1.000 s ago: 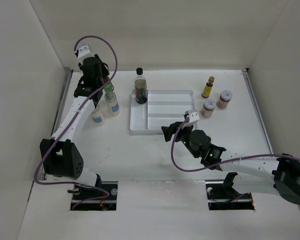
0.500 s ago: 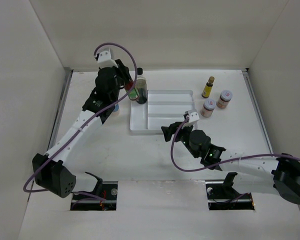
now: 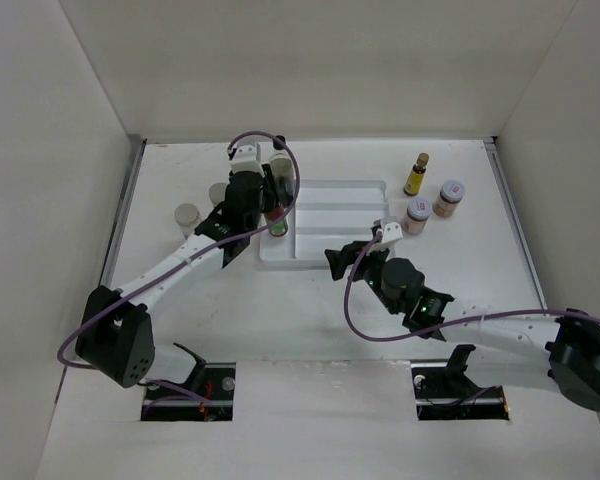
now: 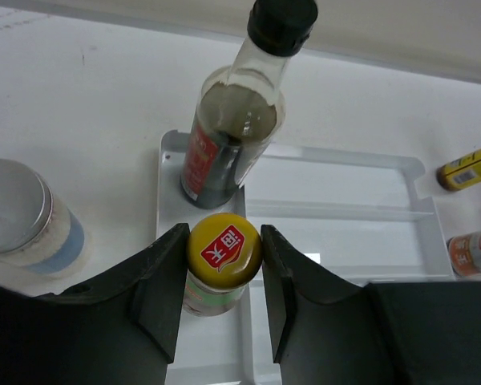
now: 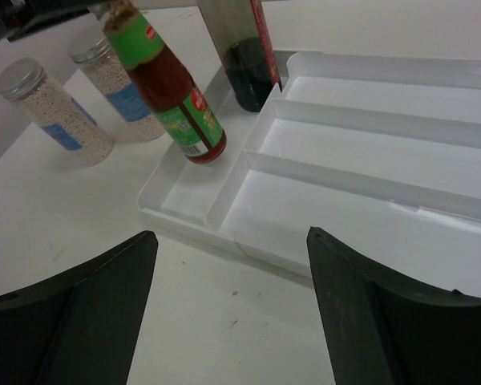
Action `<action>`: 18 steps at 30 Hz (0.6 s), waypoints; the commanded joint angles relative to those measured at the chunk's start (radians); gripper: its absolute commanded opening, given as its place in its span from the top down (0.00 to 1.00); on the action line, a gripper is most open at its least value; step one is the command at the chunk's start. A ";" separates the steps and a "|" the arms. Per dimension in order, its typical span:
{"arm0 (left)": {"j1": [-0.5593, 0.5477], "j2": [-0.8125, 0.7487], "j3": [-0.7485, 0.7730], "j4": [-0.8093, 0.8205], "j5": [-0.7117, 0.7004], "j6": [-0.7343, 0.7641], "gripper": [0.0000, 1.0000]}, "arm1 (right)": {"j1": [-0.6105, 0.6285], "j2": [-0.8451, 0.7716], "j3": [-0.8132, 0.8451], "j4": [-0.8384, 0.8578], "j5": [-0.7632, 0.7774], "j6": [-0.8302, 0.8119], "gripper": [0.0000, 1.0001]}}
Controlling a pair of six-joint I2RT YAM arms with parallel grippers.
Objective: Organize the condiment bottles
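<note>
My left gripper [image 3: 272, 205] is shut on the yellow cap [image 4: 224, 247] of the red-green bottle [image 5: 168, 88]. The bottle is tilted, with its base in the left compartment of the white divided tray [image 3: 340, 187]. The tall dark bottle with a black cap [image 4: 236, 136] stands in the same compartment, just beyond it. My right gripper [image 3: 345, 262] is open and empty at the tray's front edge [image 5: 248, 241]. Two silver-lidded spice jars [image 3: 187, 215] [image 3: 220, 192] stand left of the tray. A tiny yellow bottle [image 3: 416, 175] and two pale-lidded jars [image 3: 416, 215] [image 3: 448, 198] stand to its right.
White walls enclose the table on the left, back and right. The tray's three long right compartments [image 5: 385, 152] hold nothing. The left arm's purple cable [image 3: 280, 145] loops over the tray's far left corner.
My left arm swung right from the far-left jars to the tray, carrying the red-green bottle, and lowered it into the left compartment. The two silver-lidded jars now show. The right arm barely moved.
</note>
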 commanded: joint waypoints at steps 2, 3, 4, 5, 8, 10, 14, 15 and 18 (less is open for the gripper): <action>-0.018 -0.026 -0.046 0.226 -0.016 -0.008 0.86 | -0.006 -0.013 -0.002 0.053 0.014 0.009 0.18; -0.024 -0.019 -0.064 0.240 -0.016 -0.006 0.85 | -0.006 -0.015 0.000 0.053 0.014 0.008 0.18; -0.031 -0.013 -0.081 0.248 -0.018 -0.003 0.85 | -0.006 -0.015 0.000 0.053 0.014 0.009 0.18; -0.037 -0.009 -0.098 0.256 -0.021 -0.002 0.84 | -0.006 -0.012 -0.001 0.053 0.014 0.009 0.18; -0.054 -0.006 -0.161 0.301 -0.021 -0.003 0.80 | -0.006 -0.002 0.002 0.054 0.014 0.009 0.18; -0.064 -0.009 -0.199 0.331 -0.024 -0.003 0.73 | -0.005 -0.002 0.005 0.054 0.014 0.006 0.18; -0.070 -0.036 -0.258 0.354 -0.054 -0.005 0.52 | -0.006 0.002 0.003 0.054 0.014 0.009 0.18; -0.071 -0.047 -0.269 0.361 -0.062 -0.005 0.48 | -0.006 0.001 0.003 0.053 0.014 0.009 0.18; -0.074 -0.067 -0.269 0.355 -0.071 0.003 0.41 | -0.005 -0.008 0.002 0.053 0.014 0.009 0.18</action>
